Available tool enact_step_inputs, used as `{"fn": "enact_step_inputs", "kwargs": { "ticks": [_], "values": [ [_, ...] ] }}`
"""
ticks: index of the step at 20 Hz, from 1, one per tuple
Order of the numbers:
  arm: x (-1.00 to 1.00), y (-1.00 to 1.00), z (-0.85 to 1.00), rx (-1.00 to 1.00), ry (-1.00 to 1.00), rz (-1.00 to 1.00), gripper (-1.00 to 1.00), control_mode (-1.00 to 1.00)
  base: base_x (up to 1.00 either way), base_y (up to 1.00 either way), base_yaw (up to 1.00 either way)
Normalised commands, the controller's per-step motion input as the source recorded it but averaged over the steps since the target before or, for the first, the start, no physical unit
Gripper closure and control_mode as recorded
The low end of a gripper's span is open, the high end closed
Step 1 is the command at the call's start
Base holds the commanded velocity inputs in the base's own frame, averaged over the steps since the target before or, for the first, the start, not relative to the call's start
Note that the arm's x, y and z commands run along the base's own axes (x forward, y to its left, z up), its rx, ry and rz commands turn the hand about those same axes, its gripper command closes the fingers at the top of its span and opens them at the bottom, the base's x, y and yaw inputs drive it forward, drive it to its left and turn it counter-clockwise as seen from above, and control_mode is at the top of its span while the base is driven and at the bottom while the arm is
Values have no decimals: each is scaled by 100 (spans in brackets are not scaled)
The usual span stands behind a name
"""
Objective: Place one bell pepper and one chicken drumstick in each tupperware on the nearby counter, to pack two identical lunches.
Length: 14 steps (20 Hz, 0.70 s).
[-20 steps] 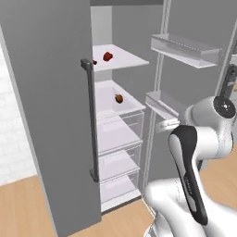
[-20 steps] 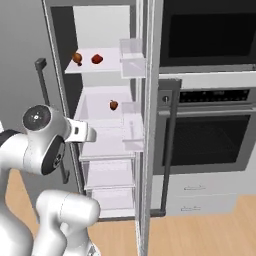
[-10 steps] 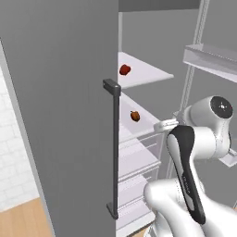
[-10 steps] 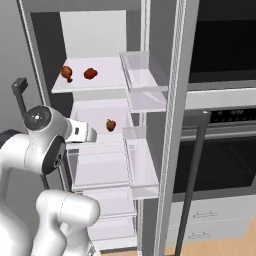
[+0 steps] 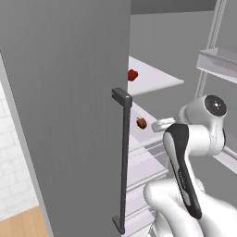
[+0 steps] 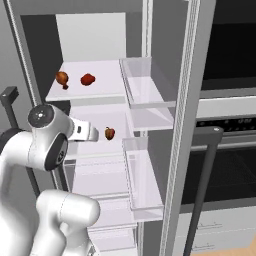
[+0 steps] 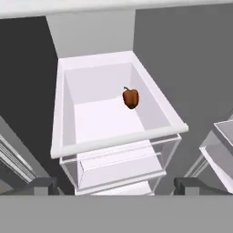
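On the fridge's upper shelf lie a chicken drumstick (image 6: 62,78) and a red bell pepper (image 6: 88,79) (image 5: 133,75) side by side. A second bell pepper (image 7: 130,97) (image 6: 109,133) (image 5: 141,123), red with darker patches, rests on the shelf below, toward its right side. My gripper (image 7: 116,185) is open and empty, some way short of that lower pepper, looking down at it. The hand (image 6: 94,134) reaches toward the fridge at the lower shelf's height. The tupperware and the counter are out of view.
The grey fridge door (image 5: 69,115) with its dark handle (image 5: 122,157) stands closed on the left. Clear door bins (image 6: 145,90) line the right side. A clear drawer (image 7: 118,164) sits under the lower shelf. A black oven (image 6: 230,150) is at the right.
The whole picture has grown and shifted: the base has driven closer to the open fridge. The peppers and drumstick lie where they were. The gripper stays open.
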Motion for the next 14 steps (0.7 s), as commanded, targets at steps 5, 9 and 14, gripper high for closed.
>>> {"fn": "enact_step_inputs", "kwargs": {
  "ticks": [5,9,14],
  "values": [
    [100,8,-45,-5,18,-15,-100,-100,0,0,0],
    [100,-27,-49,0,3,-6,-100,-100,0,0,0],
    [93,-27,-32,0,1,0,-100,-100,0,0,0]
  ]
}}
